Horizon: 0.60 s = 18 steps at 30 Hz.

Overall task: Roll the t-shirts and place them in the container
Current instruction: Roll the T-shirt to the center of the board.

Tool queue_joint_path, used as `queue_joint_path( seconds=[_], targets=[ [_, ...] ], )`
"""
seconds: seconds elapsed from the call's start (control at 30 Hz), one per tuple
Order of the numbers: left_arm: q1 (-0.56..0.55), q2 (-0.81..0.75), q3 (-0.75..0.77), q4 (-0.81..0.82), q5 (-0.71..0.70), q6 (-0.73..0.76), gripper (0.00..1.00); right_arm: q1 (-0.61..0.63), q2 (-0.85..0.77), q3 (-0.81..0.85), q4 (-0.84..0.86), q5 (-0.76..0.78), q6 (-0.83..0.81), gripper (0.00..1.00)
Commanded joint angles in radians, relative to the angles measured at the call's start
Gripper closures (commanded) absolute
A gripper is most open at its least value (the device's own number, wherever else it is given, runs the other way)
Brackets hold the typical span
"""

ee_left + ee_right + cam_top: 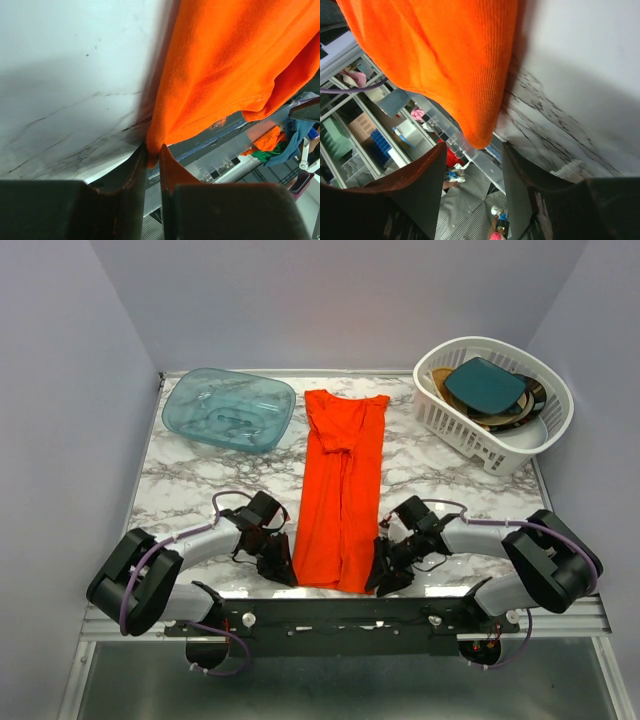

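The orange-red t-shirt lies folded into a long narrow strip on the marble table, collar end at the far side, hem at the near edge. My left gripper is at the hem's near left corner and is shut on that corner of the t-shirt, the cloth pinched between the jaws. My right gripper is at the hem's near right corner. Its jaws stand open, one on each side of the t-shirt's corner, which hangs just beyond the fingertips, not clamped.
A translucent teal plastic tub stands at the far left of the table. A white basket with dishes stands at the far right. The table's near edge runs just below the shirt hem and both grippers.
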Motion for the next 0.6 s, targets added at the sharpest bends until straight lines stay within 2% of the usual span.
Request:
queue_joint_path(
  seconds=[0.0, 0.17, 0.27, 0.3, 0.47, 0.5, 0.57],
  targets=[
    [0.001, -0.010, -0.039, 0.052, -0.023, -0.010, 0.80, 0.019, 0.042, -0.016, -0.038, 0.088, 0.022, 0.47],
    [0.003, -0.035, -0.046, 0.079, -0.014, -0.010, 0.89, 0.027, 0.065, -0.009, -0.025, 0.135, 0.036, 0.51],
    [0.001, -0.046, -0.047, 0.091, -0.010, -0.004, 0.96, 0.035, 0.066, -0.008, -0.024, 0.126, 0.039, 0.57],
    [0.001, -0.046, -0.049, 0.092, -0.006, -0.004, 1.00, 0.035, 0.065, -0.011, -0.024, 0.124, 0.037, 0.63],
    [0.001, -0.064, -0.046, 0.096, 0.004, 0.002, 1.00, 0.033, 0.024, -0.008, -0.012, 0.111, 0.039, 0.78],
    [0.001, -0.067, -0.046, 0.095, 0.007, 0.006, 1.00, 0.033, 0.010, -0.006, -0.018, 0.112, 0.037, 0.85],
    [0.001, -0.084, -0.044, 0.102, 0.027, 0.011, 1.00, 0.028, -0.044, -0.006, -0.044, 0.121, 0.031, 0.92]
  ],
)
